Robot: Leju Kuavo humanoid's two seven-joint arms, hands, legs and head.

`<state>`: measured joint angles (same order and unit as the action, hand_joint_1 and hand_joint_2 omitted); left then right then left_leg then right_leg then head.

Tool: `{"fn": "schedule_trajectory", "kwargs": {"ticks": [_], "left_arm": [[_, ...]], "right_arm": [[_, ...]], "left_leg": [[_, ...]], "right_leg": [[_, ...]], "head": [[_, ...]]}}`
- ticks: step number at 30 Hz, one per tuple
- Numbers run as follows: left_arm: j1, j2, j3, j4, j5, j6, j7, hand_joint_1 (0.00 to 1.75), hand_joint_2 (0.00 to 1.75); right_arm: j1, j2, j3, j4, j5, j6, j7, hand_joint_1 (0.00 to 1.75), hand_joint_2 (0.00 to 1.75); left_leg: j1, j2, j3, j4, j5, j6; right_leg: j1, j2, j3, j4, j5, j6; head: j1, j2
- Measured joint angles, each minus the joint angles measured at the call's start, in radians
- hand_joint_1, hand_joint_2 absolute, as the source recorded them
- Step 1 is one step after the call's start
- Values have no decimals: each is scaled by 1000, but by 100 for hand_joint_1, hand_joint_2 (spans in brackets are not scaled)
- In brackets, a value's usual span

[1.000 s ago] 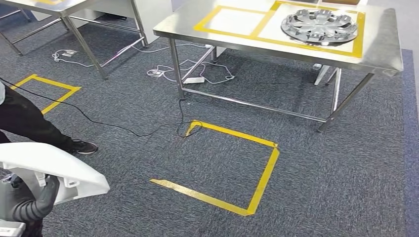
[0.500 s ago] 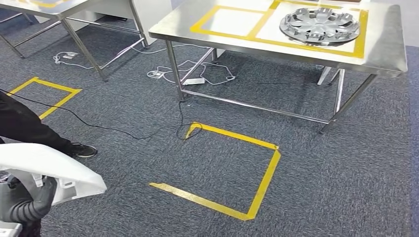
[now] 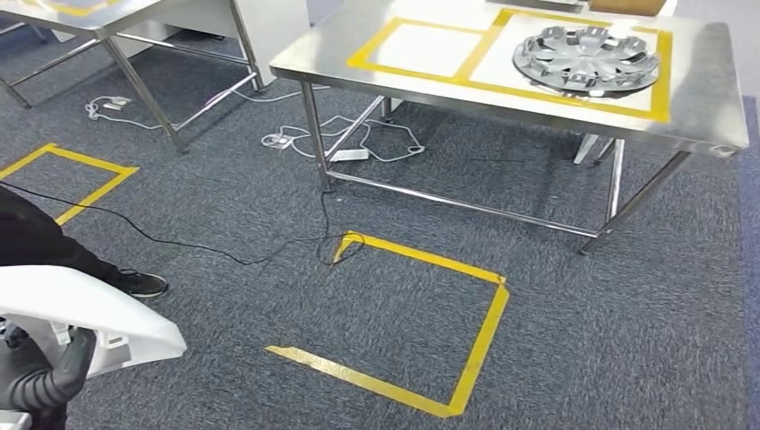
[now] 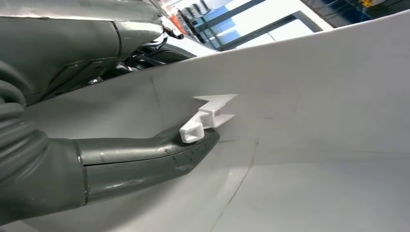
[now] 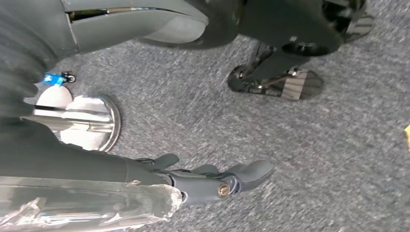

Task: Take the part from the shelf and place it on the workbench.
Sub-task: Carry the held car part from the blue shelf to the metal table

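One part (image 3: 99, 313): we hold it in our left hand (image 3: 67, 363).
Right hand (image 5: 227, 181): empty, fingers apart.
Bench (image 3: 403, 85): well ahead; placing remains.

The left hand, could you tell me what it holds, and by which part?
The left hand grips the white part by its near edge, a finger under a small clip.

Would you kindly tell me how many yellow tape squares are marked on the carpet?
2: one large square in front of the workbench, one smaller square at far left. Others may lie outside the view.
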<state>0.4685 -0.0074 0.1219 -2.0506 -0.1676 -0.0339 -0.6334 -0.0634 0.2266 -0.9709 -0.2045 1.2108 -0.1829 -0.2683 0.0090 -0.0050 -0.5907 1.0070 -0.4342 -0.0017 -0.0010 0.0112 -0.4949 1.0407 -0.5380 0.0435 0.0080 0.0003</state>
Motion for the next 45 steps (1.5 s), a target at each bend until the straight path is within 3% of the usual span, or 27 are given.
{"fn": "schedule_trajectory", "kwargs": {"ticks": [2,4,5,6,7,9,11,15,17,20,21,22,24,26,31,33,35,36,37,39,41,45], "left_arm": [[2,-1,0,-2,0,-1,0,175,175],[2,-1,1,-2,0,-1,0,175,175],[2,-1,1,-2,0,-1,0,175,175],[3,-1,1,-2,0,-1,0,175,175],[4,-2,1,-2,0,-1,0,175,175],[4,-2,1,-2,0,-1,0,175,175],[3,-2,4,-3,0,-1,0,175,175],[3,-4,12,-5,2,-1,0,175,175],[2,-4,14,-6,3,-1,0,175,175],[3,-5,17,-7,3,-1,0,175,175],[3,-5,17,-7,3,-1,0,175,175],[4,-5,18,-7,4,-1,0,175,175],[3,-6,23,-7,7,-1,0,175,175],[3,-6,35,-7,15,-2,0,175,175],[8,-10,72,-16,33,-26,1,175,175],[7,-16,89,-20,35,-46,0,175,175],[6,-27,111,-20,33,-74,0,175,175],[5,-33,123,-20,32,-87,-1,175,175],[4,-39,135,-20,30,-98,-1,175,175],[3,-50,155,-20,29,-111,-2,175,175],[0,-57,170,-20,27,-116,-2,175,175],[-7,-65,193,-21,27,-120,-2,175,175]], "right_arm": [[-2,0,0,0,0,0,0,0,175],[-2,0,0,0,1,1,0,0,175],[0,0,0,0,1,1,0,0,175],[2,0,0,0,1,1,1,0,175],[3,0,0,0,1,1,1,0,175],[5,0,0,0,1,1,1,0,175],[4,0,0,1,1,0,3,0,175],[5,0,0,1,1,0,5,0,175],[3,0,0,1,2,-1,5,0,175],[1,0,0,1,2,-1,5,0,175],[1,0,0,1,2,-1,5,0,175],[2,0,0,1,2,0,5,0,175],[1,0,0,1,2,0,5,0,175],[1,0,0,1,2,2,6,0,175],[0,0,0,1,3,1,11,0,175],[-1,0,0,1,4,1,12,0,175],[0,1,0,1,5,-2,16,0,175],[1,1,0,1,5,-4,19,0,175],[1,1,0,1,6,-7,22,0,175],[2,1,0,1,8,-12,29,0,175],[0,0,0,1,8,-15,34,0,175],[0,1,0,1,9,-16,42,0,175]], "left_leg": [[1,0,15,-1,-10,11],[0,1,26,-1,-21,15],[0,0,33,-1,-28,16],[0,0,43,-1,-36,15],[0,-1,55,-1,-44,14],[1,-2,82,0,-63,8],[-1,-2,96,0,-79,-3],[-2,-2,94,21,-83,-21],[-1,-1,48,102,-106,-29],[-1,-1,-68,271,-177,-38],[-1,-1,-89,286,-174,-39],[-1,-1,-93,267,-146,-38],[-1,-1,-57,149,-52,-34],[-2,0,-21,42,-13,-27],[1,-1,-2,9,-3,-1],[3,1,6,7,-8,10],[2,2,12,7,-15,15],[1,1,16,7,-20,15],[1,0,23,7,-25,15],[1,-1,40,7,-36,11],[-2,-2,53,9,-49,2],[-2,-3,60,4,-57,-18]], "right_leg": [[-1,-3,-46,86,-38,8],[-1,-3,-130,215,-86,11],[-1,-3,-164,254,-95,11],[-1,-3,-184,261,-85,10],[-1,-3,-187,233,-54,9],[0,-4,-159,112,42,5],[2,-7,-134,28,89,-5],[1,-6,-117,12,96,-29],[-3,-5,-105,6,93,-39],[-2,-5,-95,5,81,-49],[-2,-4,-90,5,76,-50],[-2,-3,-83,5,72,-50],[-3,-1,-69,4,62,-46],[-1,2,-61,6,51,-36],[2,0,-66,25,19,-7],[0,-2,-114,125,-33,2],[-1,-3,-189,252,-81,7],[-1,-3,-212,283,-81,7],[-1,-3,-216,272,-57,6],[0,-3,-171,153,28,0],[2,-3,-119,39,80,-8],[5,-2,-97,5,81,-26]], "head": [[4,0],[6,0],[6,0],[7,0],[7,0],[7,0],[7,0],[4,0],[2,0],[1,0],[1,0],[1,0],[1,0],[1,0],[3,0],[6,0],[6,0],[7,0],[7,0],[7,0],[6,0],[5,0]]}}
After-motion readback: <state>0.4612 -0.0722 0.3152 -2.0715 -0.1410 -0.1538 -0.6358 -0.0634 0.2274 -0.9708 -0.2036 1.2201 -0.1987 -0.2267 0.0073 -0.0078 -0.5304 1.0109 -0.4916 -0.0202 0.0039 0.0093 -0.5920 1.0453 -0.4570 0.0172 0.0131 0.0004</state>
